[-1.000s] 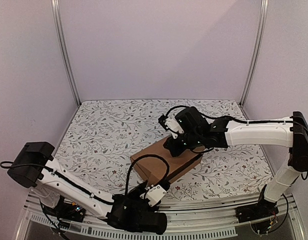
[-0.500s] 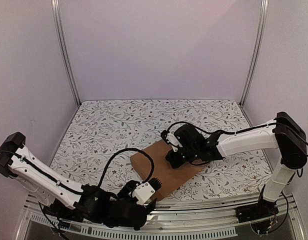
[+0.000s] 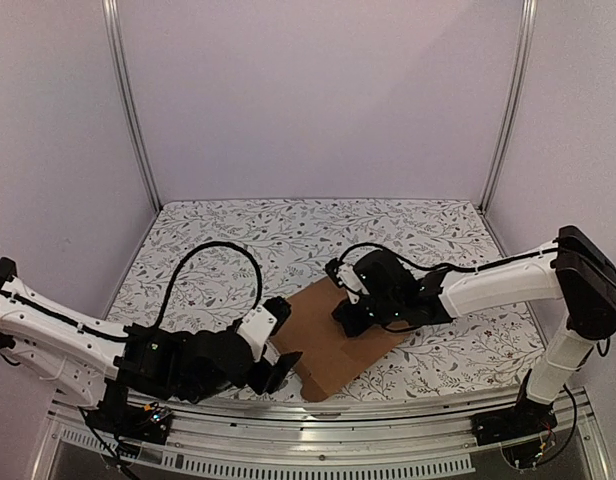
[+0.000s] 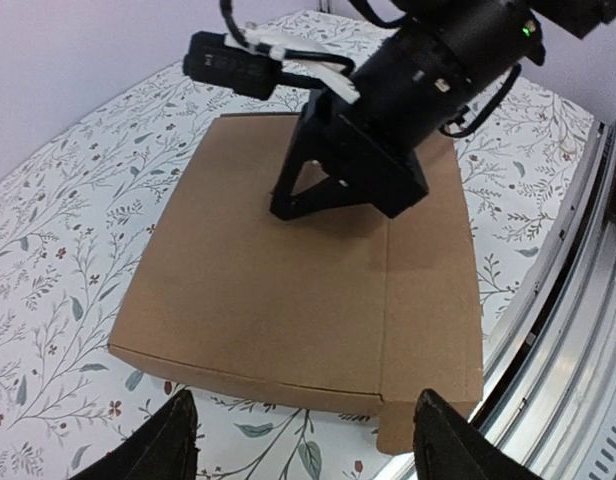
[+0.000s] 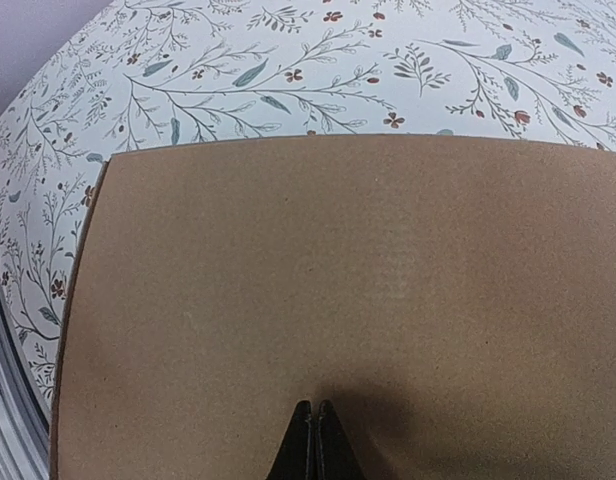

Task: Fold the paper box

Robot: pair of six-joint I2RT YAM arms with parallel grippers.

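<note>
The paper box (image 3: 333, 340) lay closed and flat by the counter's (image 3: 218, 250) near edge, right of centre, one corner close to that edge. The right gripper (image 5: 313, 440), fingers pinched together on nothing, pressed tip-down on its lid. The left gripper (image 4: 306, 445) (jaws spread wide) faced the box's left side without touching it. Broad counter surface ran from the box to the far edge.
</note>
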